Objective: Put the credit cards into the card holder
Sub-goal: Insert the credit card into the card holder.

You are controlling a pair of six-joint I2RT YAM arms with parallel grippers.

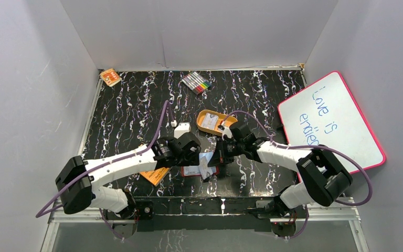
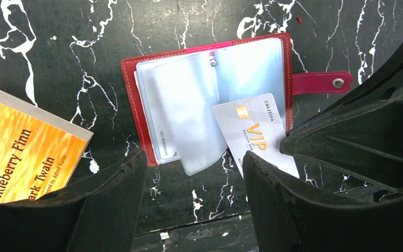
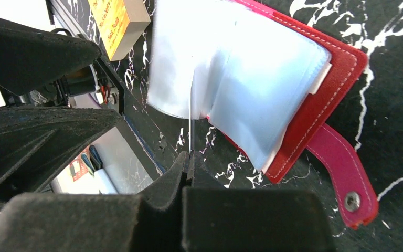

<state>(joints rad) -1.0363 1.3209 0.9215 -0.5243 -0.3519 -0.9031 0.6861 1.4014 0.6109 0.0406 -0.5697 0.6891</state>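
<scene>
Top external view: both arms reach inward and meet over the open card holder (image 1: 194, 171), which lies flat on the table (image 1: 126, 115) near its front edge. The left gripper (image 1: 194, 156) and right gripper (image 1: 219, 155) sit close on either side of it. Just behind, the oval tin (image 1: 214, 122) holds something pale, too small to identify, and an orange booklet (image 1: 155, 175) lies left of the holder. Left wrist view: the left fingers are spread wide with nothing between them, hovering over the holder's near edge, probably placed to pin it while a card goes in. The clear pockets (image 2: 189, 100) fan loose; one at the left shows a pale printed insert, and I cannot tell whether others are filled. A credit card (image 2: 249, 128) marked VIP rests its corner on the right-hand pocket, not yet inside. Right wrist view: the right fingers are pinched tight on that card, seen edge-on, presumably to slide it under a pocket flap. The snap tab (image 3: 346, 178) hangs free.
</scene>
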